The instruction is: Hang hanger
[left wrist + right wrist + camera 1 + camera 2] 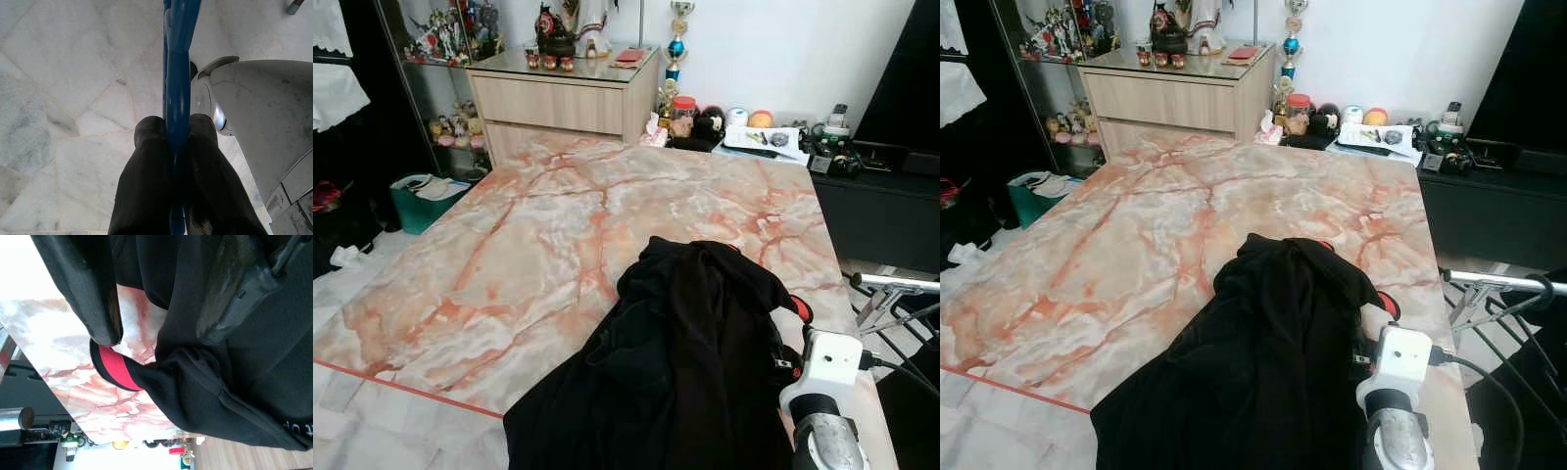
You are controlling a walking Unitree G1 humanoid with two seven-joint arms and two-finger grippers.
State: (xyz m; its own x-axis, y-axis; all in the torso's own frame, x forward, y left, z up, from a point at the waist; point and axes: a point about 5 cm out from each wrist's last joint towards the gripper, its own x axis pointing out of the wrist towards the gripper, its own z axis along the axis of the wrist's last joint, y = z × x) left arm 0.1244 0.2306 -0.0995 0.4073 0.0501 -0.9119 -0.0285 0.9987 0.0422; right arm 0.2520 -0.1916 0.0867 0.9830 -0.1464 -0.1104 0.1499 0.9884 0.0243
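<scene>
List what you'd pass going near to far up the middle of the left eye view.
Black garment → bare marble table → wooden cabinet → teapot on its glass top.

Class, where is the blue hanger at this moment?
The hanger is clamped between the left gripper's fingers, held low over the white floor tiles, beside the robot's own body.

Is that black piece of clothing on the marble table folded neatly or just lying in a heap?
In a heap. The black garment lies bunched and rumpled on the marble table, draping over its near edge, one red-banded cuff sticking out.
</scene>
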